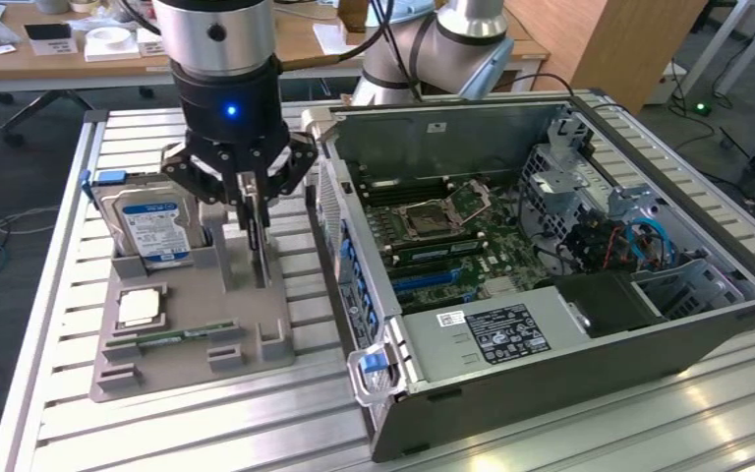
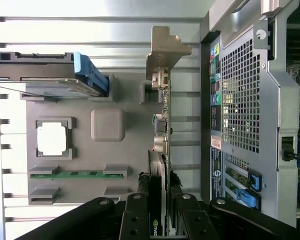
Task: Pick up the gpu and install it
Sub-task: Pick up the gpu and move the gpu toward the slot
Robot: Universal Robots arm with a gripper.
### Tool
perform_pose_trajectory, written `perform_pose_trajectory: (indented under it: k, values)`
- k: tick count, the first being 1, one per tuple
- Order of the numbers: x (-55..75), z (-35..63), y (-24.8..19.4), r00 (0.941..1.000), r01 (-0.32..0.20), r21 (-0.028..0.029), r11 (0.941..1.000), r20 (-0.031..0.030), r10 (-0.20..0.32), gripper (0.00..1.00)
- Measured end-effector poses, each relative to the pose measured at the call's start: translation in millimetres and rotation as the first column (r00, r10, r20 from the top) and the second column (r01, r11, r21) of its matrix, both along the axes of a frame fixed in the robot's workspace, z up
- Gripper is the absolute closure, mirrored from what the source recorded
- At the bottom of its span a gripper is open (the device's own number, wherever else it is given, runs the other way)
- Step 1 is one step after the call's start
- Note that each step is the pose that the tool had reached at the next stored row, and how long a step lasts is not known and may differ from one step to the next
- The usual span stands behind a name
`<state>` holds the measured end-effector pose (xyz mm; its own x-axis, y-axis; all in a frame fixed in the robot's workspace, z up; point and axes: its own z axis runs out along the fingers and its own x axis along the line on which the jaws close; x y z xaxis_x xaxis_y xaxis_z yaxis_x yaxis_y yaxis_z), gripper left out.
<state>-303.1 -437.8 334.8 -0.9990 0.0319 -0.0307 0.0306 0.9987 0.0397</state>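
Status: pick-up in hand, installation not begun.

The claw (image 1: 249, 192) stands over the grey holder (image 1: 181, 344) on the bench (image 1: 613, 433), its jaws clamped on the gpu (image 1: 260, 251). In the wrist view a dark pad presses each face of the card (image 2: 162, 125).

The gpu is upright on its edge, its silver end bracket (image 2: 165, 50) at the far end from the claw. Its lower edge sits at the holder's slot. Whether it is lifted clear cannot be told.

The computer case (image 1: 549, 324) lies open just beside the holder, on the exterior view's right, with the motherboard (image 1: 443, 236) exposed and no card fitted in its blue expansion slots (image 1: 424, 282).

Judgement: grasp made; lift, transfer and seating all remain (most of the job). The hard drive (image 1: 152, 226) and memory stick (image 1: 168, 337) sit untouched in the holder.
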Motion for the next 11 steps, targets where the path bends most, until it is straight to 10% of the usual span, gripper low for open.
perform_pose_trajectory:
  k: [11]
  values:
    - [0.0,15.2,0.0,1.0000,0.000,-0.0008,1.0000,0.0000,0.000,0.74]
